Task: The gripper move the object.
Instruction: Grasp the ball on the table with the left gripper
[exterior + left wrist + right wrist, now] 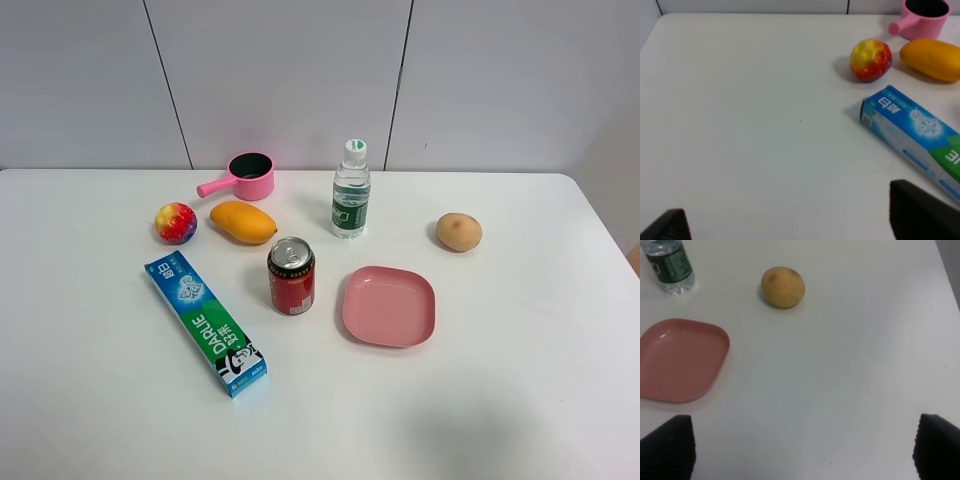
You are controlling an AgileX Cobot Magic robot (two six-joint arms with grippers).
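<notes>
The small bumpy red, yellow and blue ball (pixel 175 222) lies on the white table at the left, beside the mango (pixel 243 222). It also shows in the left wrist view (pixel 870 60). No arm shows in the exterior high view. My left gripper (pixel 790 222) is open and empty, with only its black fingertips (pixel 920 210) in view, well short of the ball. My right gripper (pixel 802 450) is open and empty, its fingertips (pixel 670 445) wide apart over bare table near the pink plate (pixel 675 360).
A blue-green toothpaste box (pixel 204 322), a red can (pixel 291 276), a pink plate (pixel 388 305), a water bottle (pixel 351 190), a pink pot (pixel 245 176) and a brown potato (pixel 459 232) stand on the table. The table's right edge (pixel 610 240) slants near the potato.
</notes>
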